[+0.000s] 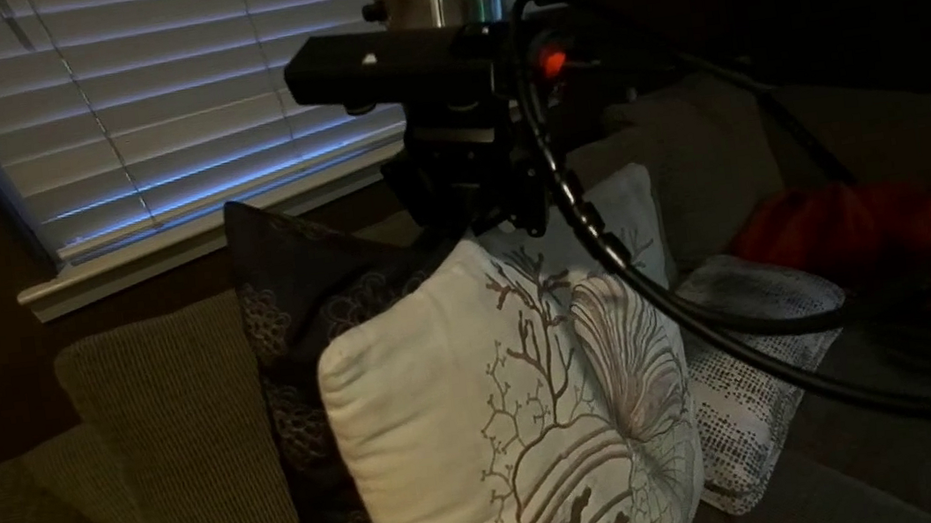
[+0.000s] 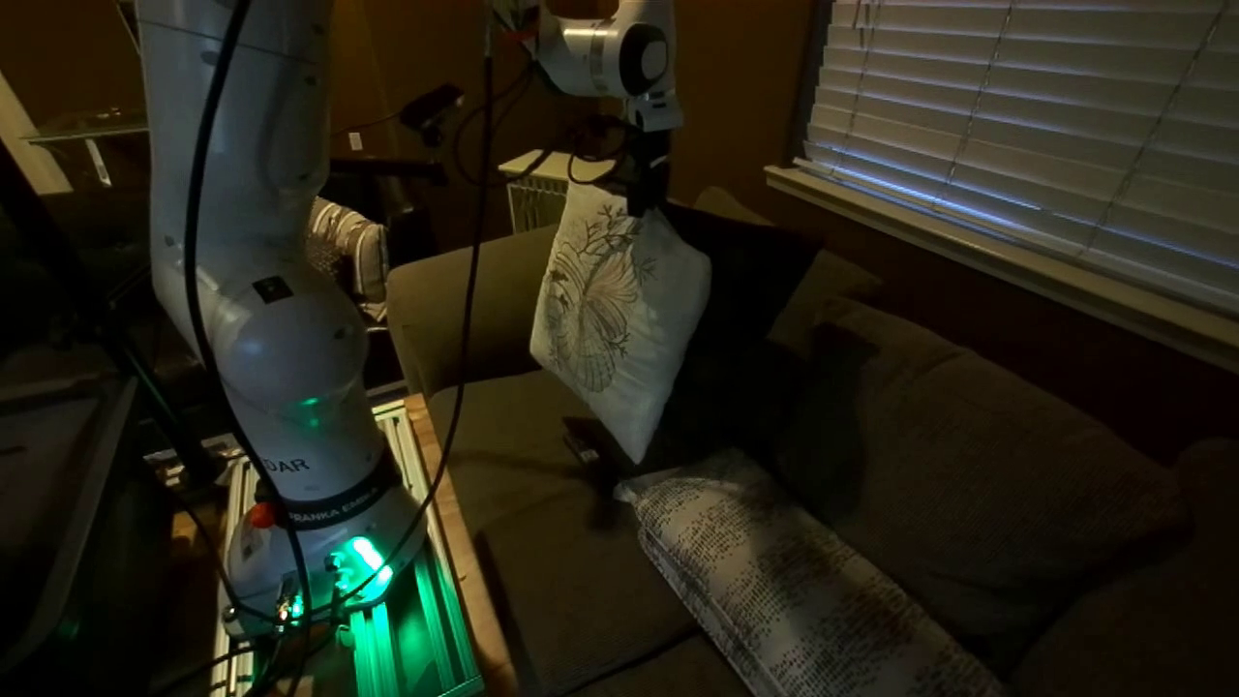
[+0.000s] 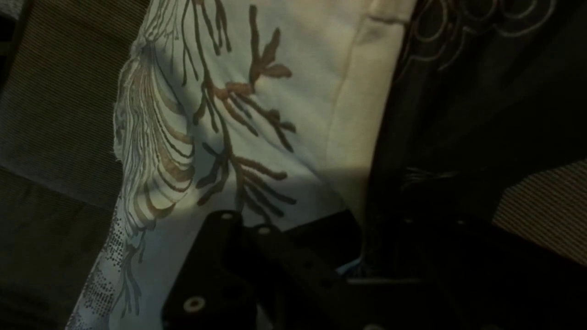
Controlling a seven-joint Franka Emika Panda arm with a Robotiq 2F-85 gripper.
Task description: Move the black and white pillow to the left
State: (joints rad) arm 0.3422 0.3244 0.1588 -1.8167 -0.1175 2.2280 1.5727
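The speckled black and white pillow (image 1: 738, 379) lies on the sofa, right of and partly behind a white pillow in an exterior view. It lies in the foreground in an exterior view (image 2: 803, 590), and a strip shows in the wrist view (image 3: 98, 286). My gripper (image 1: 501, 226) is apart from it. The gripper is shut on the top of the white pillow with brown coral and shell drawings (image 1: 439, 407), which hangs tilted in an exterior view (image 2: 619, 300). The fingertips (image 3: 360, 250) are dark in the wrist view, with white fabric (image 3: 312, 105) between them.
A dark pillow with ring embroidery (image 1: 294, 380) stands behind the white pillow. Sofa back cushions (image 2: 968, 416) line the wall under a window with blinds (image 2: 1016, 116). A red cloth (image 1: 852, 223) lies beyond the speckled pillow. A black cable (image 1: 752, 351) hangs from the arm.
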